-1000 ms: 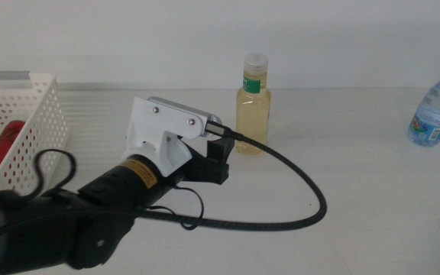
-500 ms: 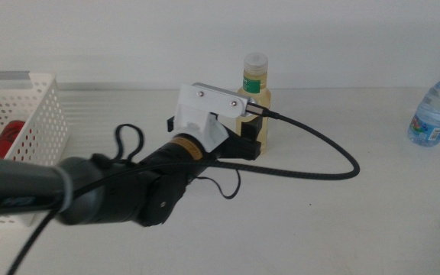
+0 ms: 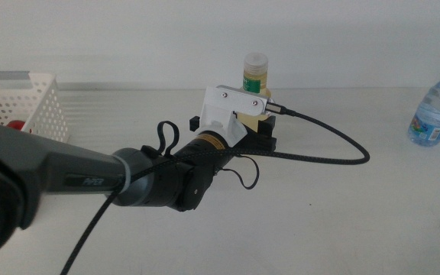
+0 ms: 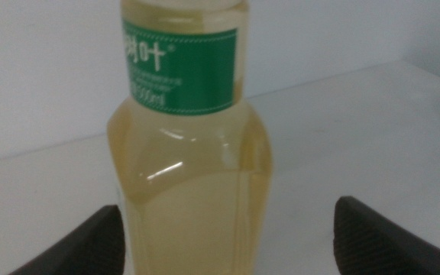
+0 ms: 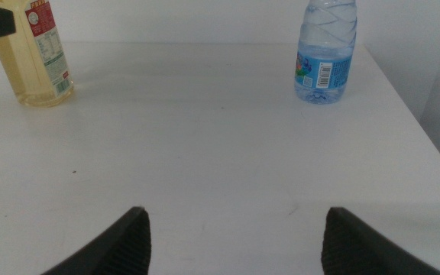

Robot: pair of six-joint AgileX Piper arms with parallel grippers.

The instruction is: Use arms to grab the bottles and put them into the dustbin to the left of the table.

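My left arm reaches in from the left in the middle view, and its gripper (image 3: 259, 131) is at the clear bottle of pale yellow liquid (image 3: 255, 75), whose white cap shows above the white camera mount. In the left wrist view the bottle (image 4: 193, 168) stands upright close between the two open jaws of the left gripper (image 4: 235, 241), apart from both. The blue-capped water bottle (image 3: 435, 109) stands at the far right. My right gripper (image 5: 231, 237) is open and empty, low over the table, with the water bottle (image 5: 325, 53) and the yellow bottle (image 5: 35, 57) ahead of it.
The white perforated dustbin (image 3: 35, 107) stands at the table's left edge, with something red (image 3: 14, 124) showing inside. A thick black cable (image 3: 334, 159) loops over the white table (image 3: 357, 221) to the right of the left arm.
My left arm has moved forward and to the right across the table, from short of the yellow bottle to having its open jaws on either side of it.
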